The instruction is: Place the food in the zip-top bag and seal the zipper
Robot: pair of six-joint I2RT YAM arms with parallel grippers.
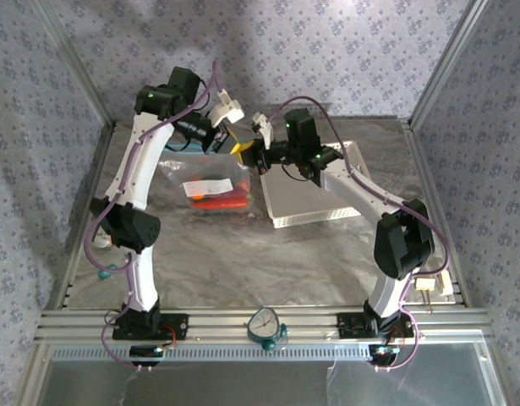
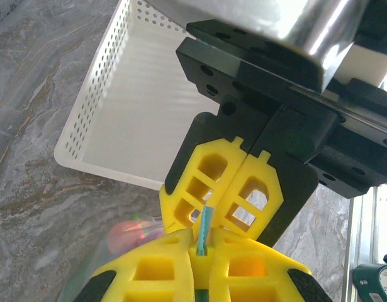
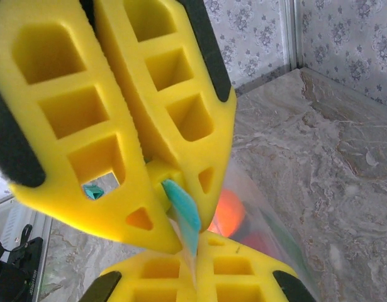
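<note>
Zip-top bag [image 1: 210, 182]: from the top camera you see it hanging from the grippers above the table [image 1: 243, 262], just left of the white perforated basket [image 1: 314, 207], with red and orange food [image 1: 217, 203] inside. The left gripper [image 1: 230, 144] and right gripper [image 1: 253, 155] meet above its far right corner.

Left wrist camera: your left gripper [image 2: 202, 251] is clamped on the light-blue zipper [image 2: 206, 228], which stands up between its yellow fingers. The right gripper [image 2: 217, 204] pinches the same strip directly above, tip to tip. The basket [image 2: 136, 113] sits behind on the table [image 2: 36, 157], and blurred red food [image 2: 131, 236] shows below.

Right wrist camera: the right gripper [image 3: 171, 207] is closed on the zipper [image 3: 184, 214], the left gripper [image 3: 196, 267] is just above in the view, and orange food [image 3: 229, 211] glows through the clear plastic.
</note>
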